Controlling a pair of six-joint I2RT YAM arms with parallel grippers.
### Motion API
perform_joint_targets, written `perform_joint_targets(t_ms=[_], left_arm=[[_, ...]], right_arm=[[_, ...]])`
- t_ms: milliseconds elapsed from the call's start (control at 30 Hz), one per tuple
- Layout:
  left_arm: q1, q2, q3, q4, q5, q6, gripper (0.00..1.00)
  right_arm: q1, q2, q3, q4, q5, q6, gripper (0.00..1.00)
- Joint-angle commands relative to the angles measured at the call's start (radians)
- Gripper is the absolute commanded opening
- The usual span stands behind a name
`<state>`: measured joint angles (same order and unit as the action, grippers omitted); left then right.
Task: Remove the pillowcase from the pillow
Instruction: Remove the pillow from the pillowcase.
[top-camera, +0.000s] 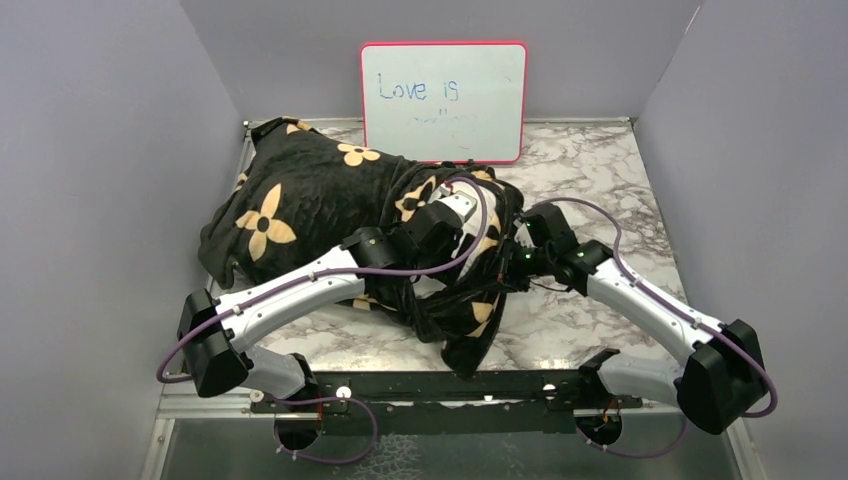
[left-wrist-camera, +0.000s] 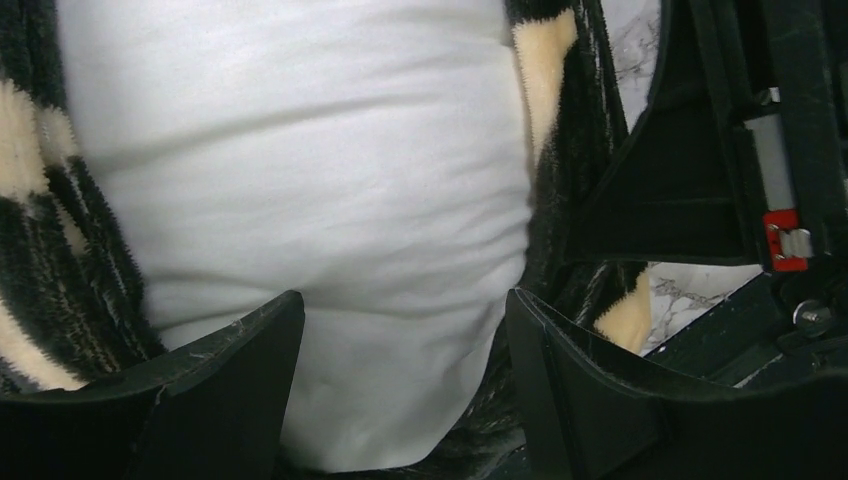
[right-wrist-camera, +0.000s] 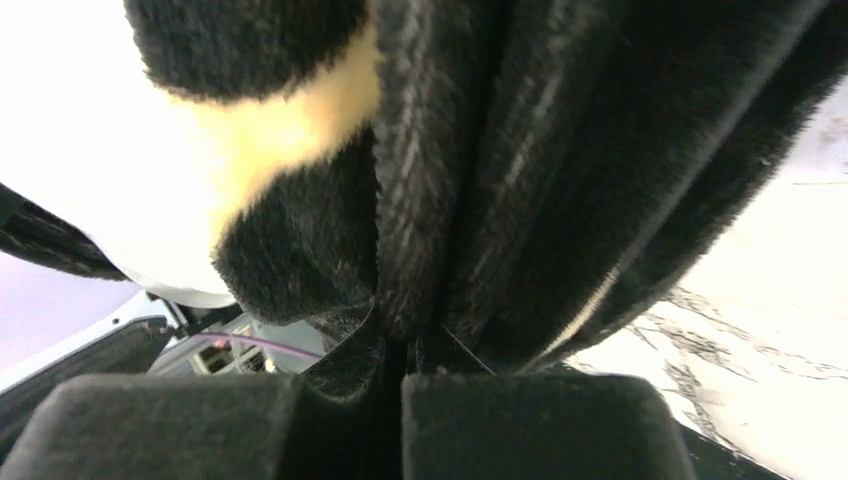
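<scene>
**Finding: the pillow (left-wrist-camera: 300, 180) lies dead ahead of the left end effector (left-wrist-camera: 402, 305)**

Your left end effector is released, with its fingers (left-wrist-camera: 240, 370) spread astride the bare white pillow. Your right end effector (right-wrist-camera: 392, 390) is clenched on a pillowcase (top-camera: 300, 195) fold at the mouth, well in front of the whiteboard (top-camera: 443, 100). The bundle's long axis runs along the desk (top-camera: 620, 180) from there to the whiteboard's left.

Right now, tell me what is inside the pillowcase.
The white pillow shows at the pillowcase opening, framed by the open left hand; the rest is covered by fabric.
</scene>
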<state>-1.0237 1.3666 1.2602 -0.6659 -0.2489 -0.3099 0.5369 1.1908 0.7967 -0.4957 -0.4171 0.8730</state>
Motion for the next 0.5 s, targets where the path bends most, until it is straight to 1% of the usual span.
perform_joint_targets(t_ms=[0,100,200,233,300,333,400,433,467], left_arm=[[-0.009,0.055,-0.029,0.015,-0.063,-0.012,0.76],[-0.009,0.090,-0.054,0.017,-0.069,-0.017,0.76],[-0.009,0.137,-0.072,0.019,-0.040,-0.008,0.76],[-0.009,0.155,-0.077,0.020,-0.029,-0.002,0.72],[-0.009,0.177,-0.090,0.026,-0.027,0.003,0.60],[-0.009,0.184,-0.096,0.031,-0.026,0.002,0.52],[-0.009,0.190,-0.105,0.040,-0.024,-0.003,0.27],[-0.009,0.190,-0.110,0.045,-0.025,-0.011,0.15],[-0.009,0.188,-0.113,0.052,-0.023,-0.020,0.07]], right_arm=[[-0.003,-0.075,-0.070,-0.112,0.208,-0.031,0.00],[-0.003,-0.122,-0.122,-0.146,0.253,-0.029,0.00],[-0.002,-0.132,-0.157,-0.133,0.228,-0.034,0.00],[-0.003,-0.128,-0.157,-0.122,0.202,-0.040,0.00],[-0.003,-0.115,-0.144,-0.106,0.156,-0.053,0.01],[-0.003,-0.108,-0.130,-0.099,0.140,-0.059,0.02],[-0.003,-0.101,-0.093,-0.095,0.108,-0.073,0.07],[-0.003,-0.099,-0.071,-0.097,0.100,-0.077,0.12],[-0.003,-0.100,-0.050,-0.098,0.088,-0.081,0.18]])
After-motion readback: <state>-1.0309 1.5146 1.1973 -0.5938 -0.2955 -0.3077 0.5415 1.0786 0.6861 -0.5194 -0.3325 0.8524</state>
